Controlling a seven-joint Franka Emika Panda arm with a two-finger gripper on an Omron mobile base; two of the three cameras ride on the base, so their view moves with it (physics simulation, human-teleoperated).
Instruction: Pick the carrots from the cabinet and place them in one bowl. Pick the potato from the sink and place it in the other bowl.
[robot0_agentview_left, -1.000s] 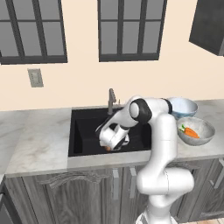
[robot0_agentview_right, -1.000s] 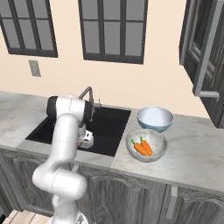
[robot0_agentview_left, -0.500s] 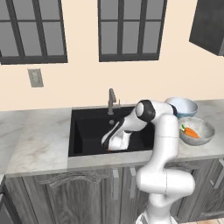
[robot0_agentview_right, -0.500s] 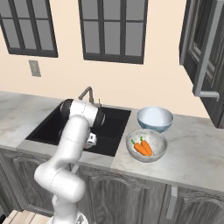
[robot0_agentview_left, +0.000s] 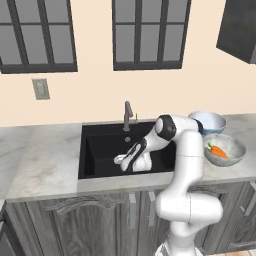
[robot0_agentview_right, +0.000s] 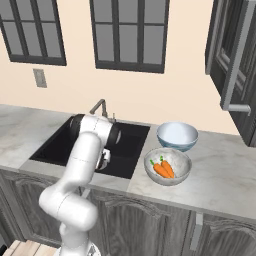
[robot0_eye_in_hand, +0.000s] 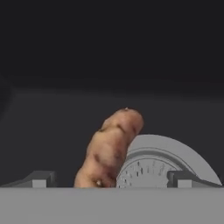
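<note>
We are lowering our gripper (robot0_eye_in_hand: 107, 180) into the sink (robot0_agentview_left: 100, 145), jaws spread fully wide and holding nothing, the potato (robot0_eye_in_hand: 109, 148) lying between the fingertips, drain at its four o'clock.

The sink (robot0_agentview_left: 102, 150) is matt black, smooth-walled, with a dull grey metal drain (robot0_eye_in_hand: 157, 164) ringed in fine ridges. The potato (robot0_eye_in_hand: 109, 148) has rough, blotchy tan-brown skin with darker specks. A slim brushed-metal faucet (robot0_agentview_left: 128, 114) stands behind. The table (robot0_agentview_left: 40, 160) looks like pale veined marble, polished smooth. One bowl (robot0_agentview_right: 170, 176) is mottled grey like stone; the other bowl (robot0_agentview_right: 177, 135) is smooth, glossy blue-white. The carrots (robot0_agentview_right: 164, 169) are plain bright orange, matt. The cabinet (robot0_agentview_right: 235, 70) is dark wood-grain with a satin grey metal handle (robot0_agentview_right: 234, 57).
</note>
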